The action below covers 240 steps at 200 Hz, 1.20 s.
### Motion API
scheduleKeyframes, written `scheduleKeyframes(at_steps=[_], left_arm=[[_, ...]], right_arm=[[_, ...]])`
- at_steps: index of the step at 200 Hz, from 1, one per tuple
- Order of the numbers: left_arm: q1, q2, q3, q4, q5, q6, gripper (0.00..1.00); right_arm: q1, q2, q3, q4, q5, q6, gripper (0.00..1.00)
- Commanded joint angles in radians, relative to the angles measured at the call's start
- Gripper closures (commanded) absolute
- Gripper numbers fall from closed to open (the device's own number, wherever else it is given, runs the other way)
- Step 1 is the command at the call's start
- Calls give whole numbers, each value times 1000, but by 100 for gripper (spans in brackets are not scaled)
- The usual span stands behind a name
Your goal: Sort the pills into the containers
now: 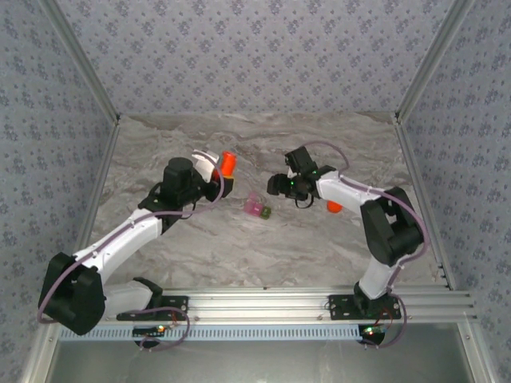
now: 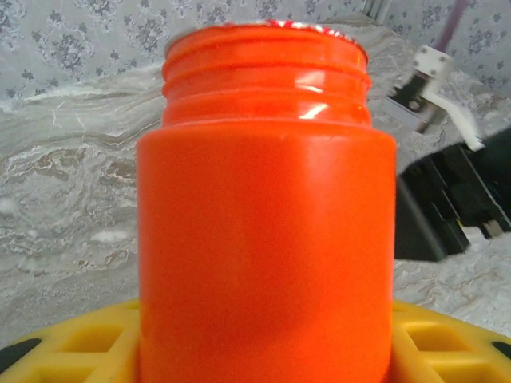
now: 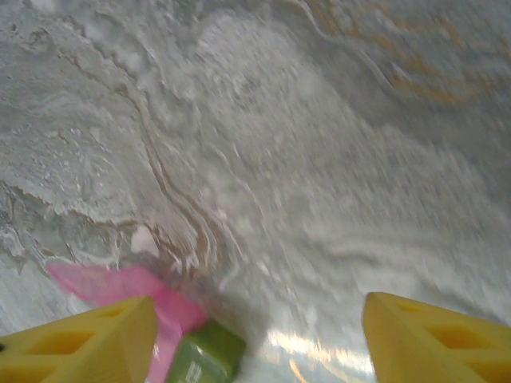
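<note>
Containers [image 1: 258, 209], joined pink and olive-green, sit mid-table at 4 o'clock from the bare-threaded orange bottle [image 1: 228, 163] clenched in the left gripper [image 1: 223, 182], probably for pouring, while the right gripper [image 3: 259, 339] hangs spread wide near their 2 o'clock.

You have the containers [image 1: 257, 208] near the middle of the tabletop [image 1: 200, 255]. The bottle [image 1: 228, 163] sits left of and behind them, in the left gripper [image 1: 224, 179]. The right gripper [image 1: 276, 185] hangs just behind them, to their right.
</note>
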Motion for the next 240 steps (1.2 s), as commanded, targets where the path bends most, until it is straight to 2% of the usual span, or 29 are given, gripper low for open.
scheduleKeyframes(at_steps=[1,61,121,177,240], left_arm=[[11,-48,23,-22,-23,-4,100],[25,-62,23,-29,-37,4,100],[27,-59,33,-33,-54,5,100],[29,-56,49,-38,-61,14,100],[31,-49,52,-35,-59,14,100]], right_arm=[[0,8,24,-27,-64,-37,35],[174,-170,-127,2,-42,73,33],[292,-136,-145,71,-59,149,28],[334,-87,-154,95,-54,171,27],[319,-54,-161,96,-44,165,27]])
